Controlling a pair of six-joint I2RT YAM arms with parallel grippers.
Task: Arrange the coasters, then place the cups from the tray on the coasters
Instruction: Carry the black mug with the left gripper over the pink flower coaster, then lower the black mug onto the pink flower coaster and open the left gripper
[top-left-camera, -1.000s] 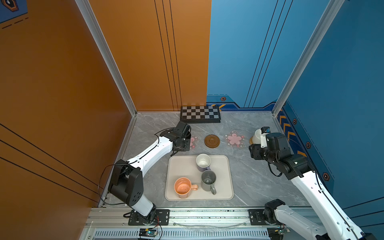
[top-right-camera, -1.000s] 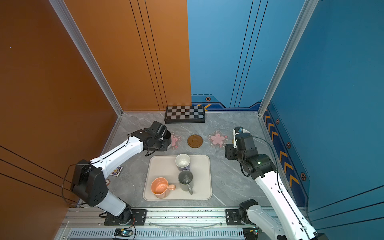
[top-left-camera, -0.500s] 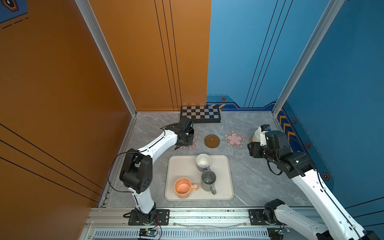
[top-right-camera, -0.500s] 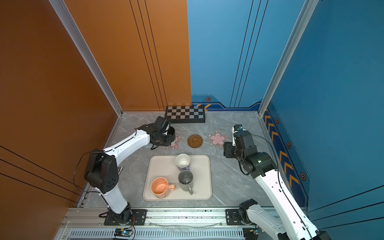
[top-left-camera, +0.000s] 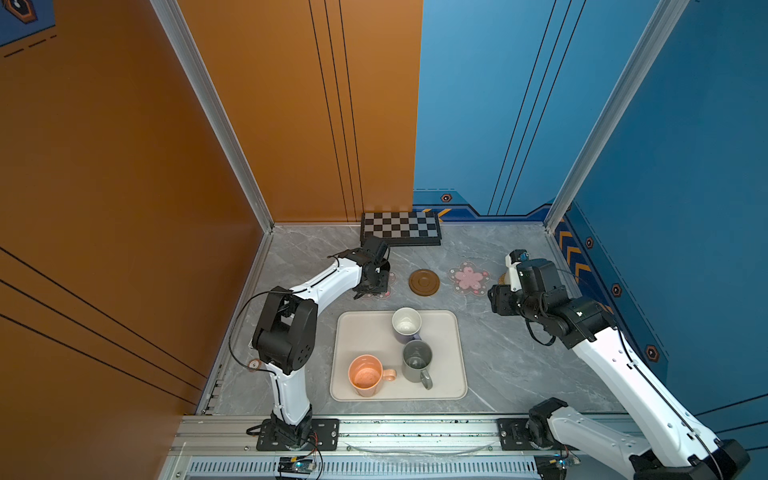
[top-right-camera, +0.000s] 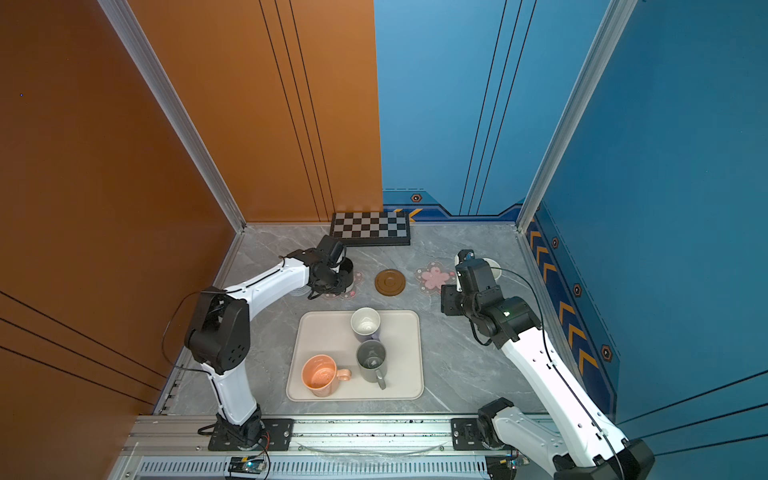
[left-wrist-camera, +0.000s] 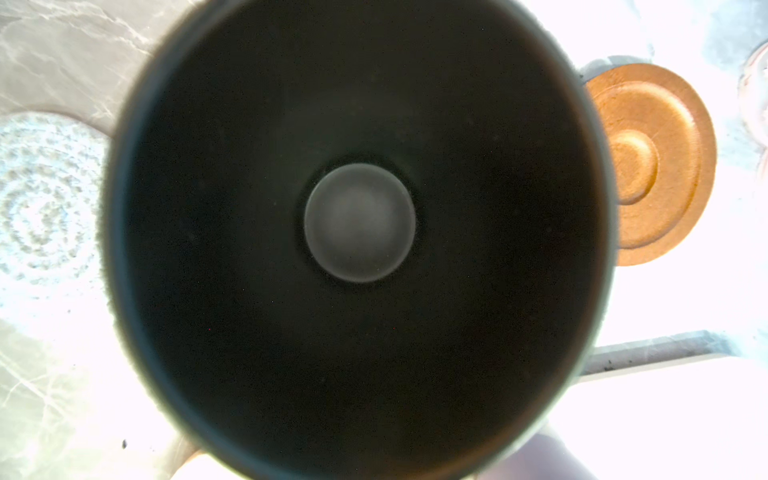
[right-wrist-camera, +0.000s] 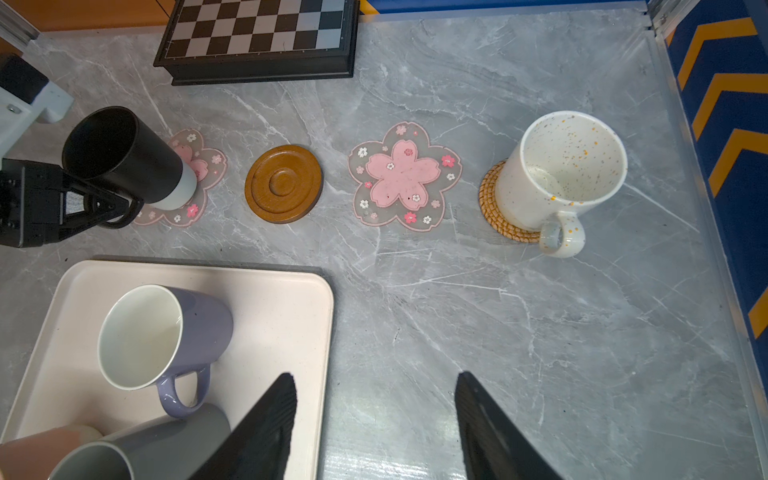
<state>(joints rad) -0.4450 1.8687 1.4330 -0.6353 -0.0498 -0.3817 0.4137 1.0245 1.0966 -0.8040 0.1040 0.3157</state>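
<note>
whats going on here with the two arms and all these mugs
Two arms are setting mugs on coasters. The left gripper is shut on the black mug, on or just above a pink flower coaster. The white speckled mug sits on the rattan coaster. The right gripper is open and empty. The brown wooden coaster and second flower coaster are bare; the lavender mug, grey mug and orange mug stand on the tray.

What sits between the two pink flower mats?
A round brown wooden coaster with no cup on it; the right wrist view shows it clearly.
</note>
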